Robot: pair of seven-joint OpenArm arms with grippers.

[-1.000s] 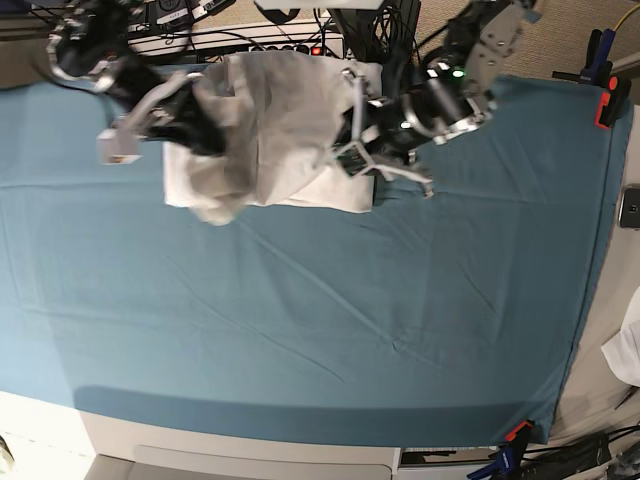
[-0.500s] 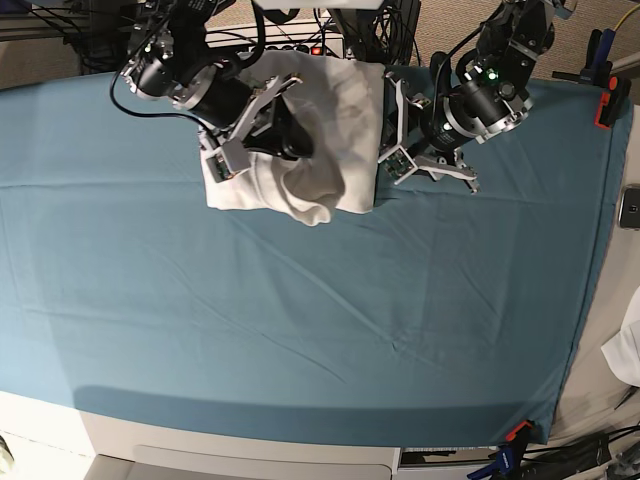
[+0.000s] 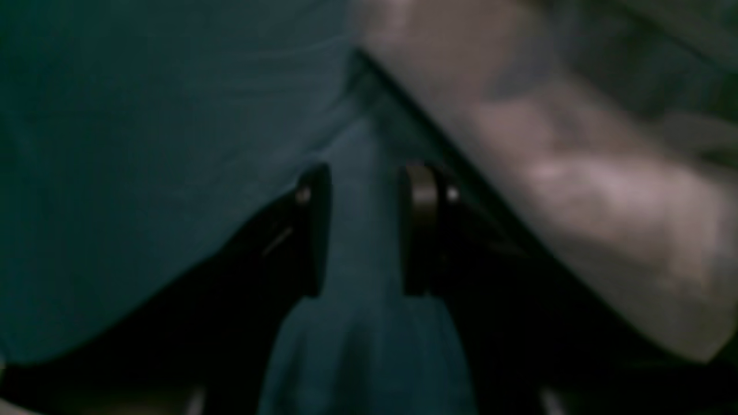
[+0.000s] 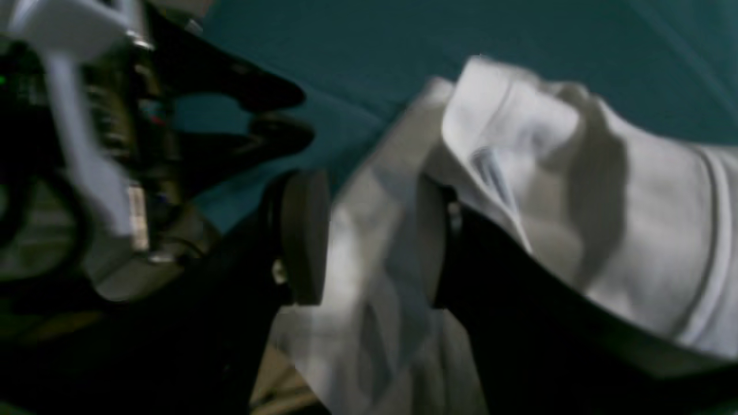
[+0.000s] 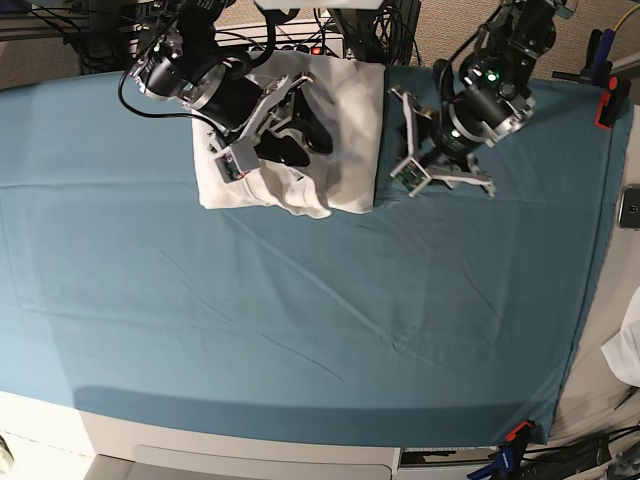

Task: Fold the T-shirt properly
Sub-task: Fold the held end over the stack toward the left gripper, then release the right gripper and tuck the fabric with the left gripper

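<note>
Two grippers are seen over the upper part of the base view. The right gripper (image 4: 363, 236) is held with its jaws parted; in its wrist view white fabric of the T-shirt (image 5: 345, 110) is seen in the gap between the dark pads (image 4: 302, 236), but whether the cloth is pinched or only lies behind them cannot be told from the blurred frame. In the base view this gripper (image 5: 290, 130) is placed over the shirt's left half, in the upper left of centre. The left gripper (image 3: 363, 230) is shown released, nothing but teal cloth (image 3: 144, 115) being visible between its separated fingers, with the shirt's pale edge (image 3: 576, 190) just beside it at the right of that frame. In the base view it (image 5: 420, 150) is set just right of the shirt, above the cloth. The T-shirt is laid as a folded, roughly rectangular bundle near the upper edge of the tabletop, on the teal cloth (image 5: 300, 330), which is spread over most of the surface.
</note>
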